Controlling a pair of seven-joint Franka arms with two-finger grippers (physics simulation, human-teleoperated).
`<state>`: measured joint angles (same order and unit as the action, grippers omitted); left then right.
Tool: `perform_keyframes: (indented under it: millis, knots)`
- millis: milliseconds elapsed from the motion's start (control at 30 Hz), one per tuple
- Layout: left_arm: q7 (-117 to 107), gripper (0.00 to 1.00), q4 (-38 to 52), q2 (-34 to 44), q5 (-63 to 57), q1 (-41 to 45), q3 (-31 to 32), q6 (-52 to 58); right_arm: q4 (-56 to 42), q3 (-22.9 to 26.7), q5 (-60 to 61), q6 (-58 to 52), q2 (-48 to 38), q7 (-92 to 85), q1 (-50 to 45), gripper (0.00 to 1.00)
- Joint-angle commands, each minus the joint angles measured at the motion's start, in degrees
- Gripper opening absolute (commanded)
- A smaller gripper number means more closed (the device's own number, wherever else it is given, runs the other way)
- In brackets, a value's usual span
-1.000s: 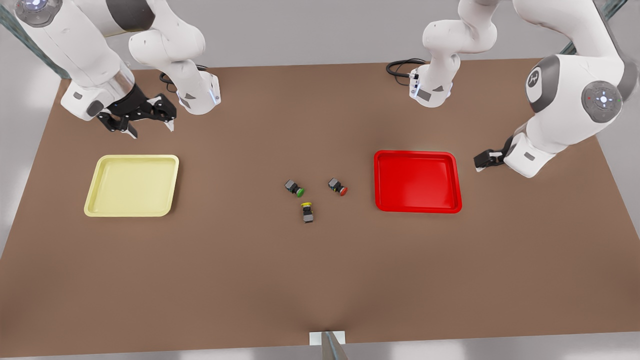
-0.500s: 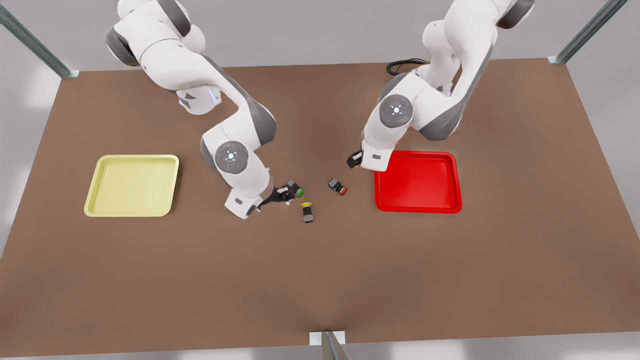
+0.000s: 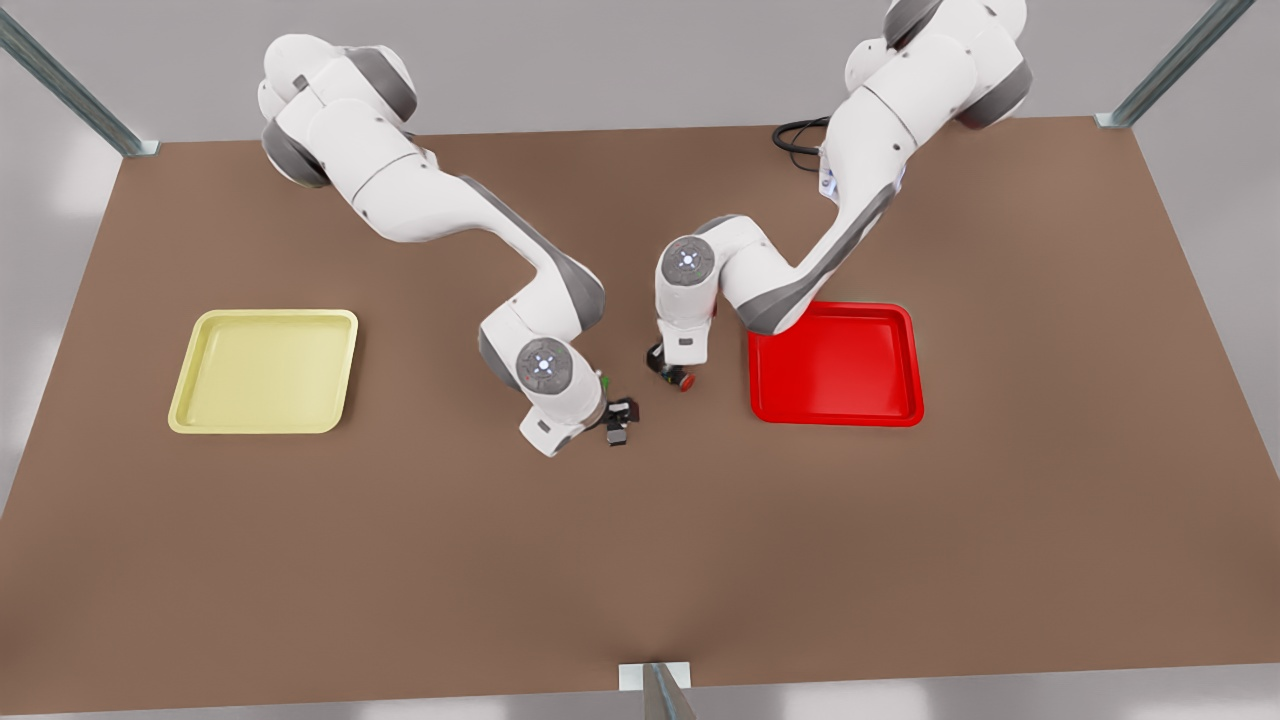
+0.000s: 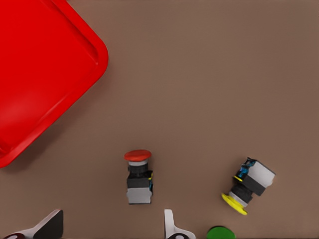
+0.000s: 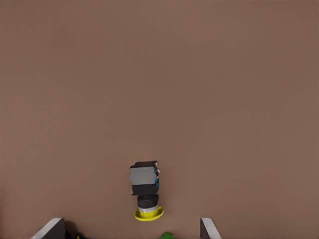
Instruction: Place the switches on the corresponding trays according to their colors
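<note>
- Two grippers hang low over the switches at mid-counter (image 3: pixel 400 560), fingers spread wide and holding nothing: the approach step, with neither switch grasped.
- Left gripper (image 4: pixel 112 226) straddles the red switch (image 4: pixel 138 177), beside the red tray (image 4: pixel 99 55); its cap points toward that tray, and its long axis runs between the fingers.
- Right gripper (image 5: pixel 132 230) frames the yellow switch (image 5: pixel 145 191), well apart from the yellow tray (image 3: pixel 262 371), cap toward the gripper.
- Next, I judge: descend, then close across each body.

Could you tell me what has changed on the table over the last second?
Both arms swung in from the table's outer edges to the middle. The left gripper now hovers open over the red switch; the right gripper hovers open over the yellow switch. Nothing is grasped. The switches, green switch, yellow tray and red tray stayed put.
</note>
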<state>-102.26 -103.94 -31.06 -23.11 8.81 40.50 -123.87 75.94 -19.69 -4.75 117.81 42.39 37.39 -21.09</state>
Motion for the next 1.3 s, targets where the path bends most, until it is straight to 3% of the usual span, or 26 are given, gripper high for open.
perform_keyframes:
  millis: [0,100,467,700,1033,1100,1167,1267]
  knots:
    - [0.1,0.98,-1.2,0.3,-0.5,0.0,-0.4,-1.8,0.0,0.0,0.0,0.6,0.2,0.0,0.0,1.00]
    - [0.2,0.98,-3.9,-0.3,-1.2,0.5,-1.2,-7.9,-0.9,0.0,0.0,5.8,3.0,0.7,-2.0,1.00]
    - [-1.2,0.98,-3.4,-8.2,-5.5,3.1,-1.4,-13.3,2.4,0.6,-0.6,5.8,3.3,-1.4,-1.8,1.00]
    - [-6.5,0.96,-1.3,-13.2,-13.2,3.1,-2.2,-13.3,4.9,0.7,-0.6,8.0,4.5,-1.4,-2.0,1.00]
    - [-10.6,0.96,-1.4,-13.1,-18.5,3.1,-3.5,-13.2,4.5,0.7,-1.0,9.1,4.8,-2.0,-2.0,1.00]
    - [-10.6,0.92,-1.4,-13.1,-18.4,3.1,-3.4,-13.2,4.5,0.7,-2.3,9.1,6.1,-2.9,-2.1,1.00]
    - [-10.7,0.80,-1.4,-13.2,-18.3,3.1,-3.5,-13.2,4.3,0.6,-4.5,9.1,6.8,-4.7,-2.2,1.00]
    - [-11.1,0.80,-1.6,-13.1,-17.9,3.1,-3.4,-12.3,4.3,0.6,-4.5,9.2,7.7,-6.4,-2.3,1.00]
